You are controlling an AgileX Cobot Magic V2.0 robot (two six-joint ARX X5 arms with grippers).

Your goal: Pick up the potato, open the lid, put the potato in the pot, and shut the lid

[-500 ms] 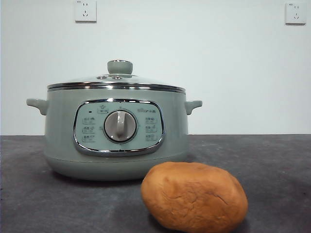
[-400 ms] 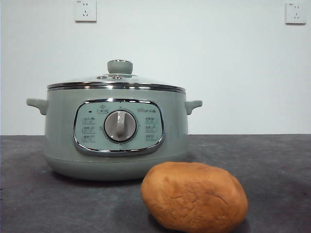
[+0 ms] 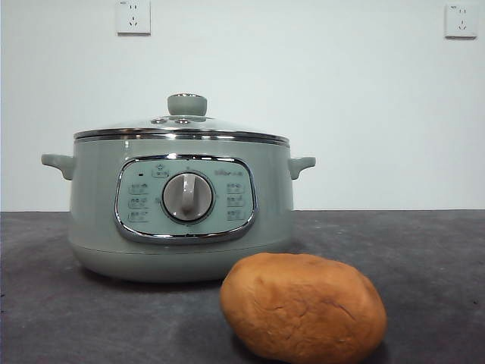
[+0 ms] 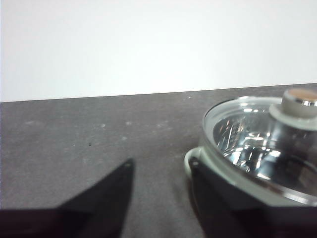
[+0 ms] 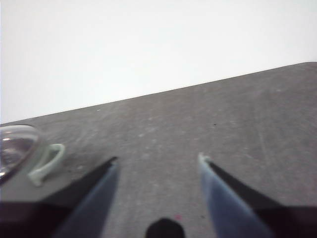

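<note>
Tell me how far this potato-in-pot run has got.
Nothing done yet. The potato lies on the table in front of the pot, the lid closed. Left gripper and right gripper are open, holding nothing. Every step remains.

Your front view: bright, even, diffuse light; wall [image 3: 364,114] near white. Soft shadow under pot [image 3: 182,220] and potato [image 3: 303,307]; chrome rim of lid [image 3: 182,130] shows thin highlights. Your wrist views softer: left gripper [image 4: 161,171] and right gripper [image 5: 157,161] blurred, out of focus. Glare on glass lid in left wrist view; wall blown out in both.
</note>
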